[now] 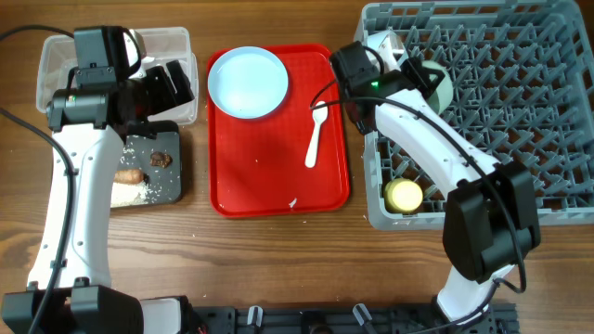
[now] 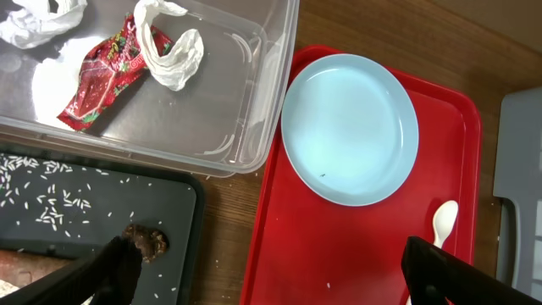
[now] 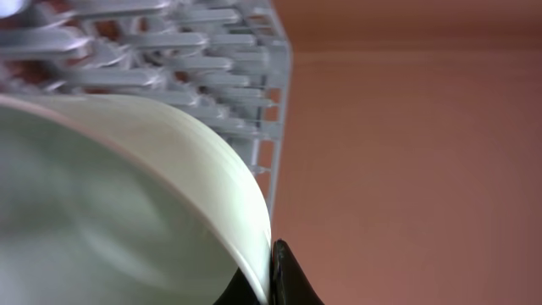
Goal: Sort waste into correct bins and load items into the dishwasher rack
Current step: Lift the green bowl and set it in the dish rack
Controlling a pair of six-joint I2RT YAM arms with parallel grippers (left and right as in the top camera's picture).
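Observation:
A light-blue plate (image 1: 248,82) and a white spoon (image 1: 316,139) lie on the red tray (image 1: 269,167). In the left wrist view the plate (image 2: 350,127) and spoon (image 2: 444,222) show on the tray (image 2: 339,254). My left gripper (image 1: 167,83) is open and empty, its fingers (image 2: 271,275) spread above the right side of the clear bin. My right gripper (image 1: 429,79) is shut on the rim of a pale green bowl (image 1: 445,85) over the back-left part of the grey dishwasher rack (image 1: 376,186). In the right wrist view the bowl (image 3: 127,212) fills the left side, with the gripper (image 3: 271,284) on its rim.
A clear bin (image 1: 186,42) at the back left holds a red wrapper (image 2: 106,72) and white tissue (image 2: 169,51). A black tray (image 1: 153,190) holds a brown food lump (image 2: 148,240), a sausage piece (image 1: 130,174) and rice grains. A yellow cup (image 1: 405,195) stands in the rack.

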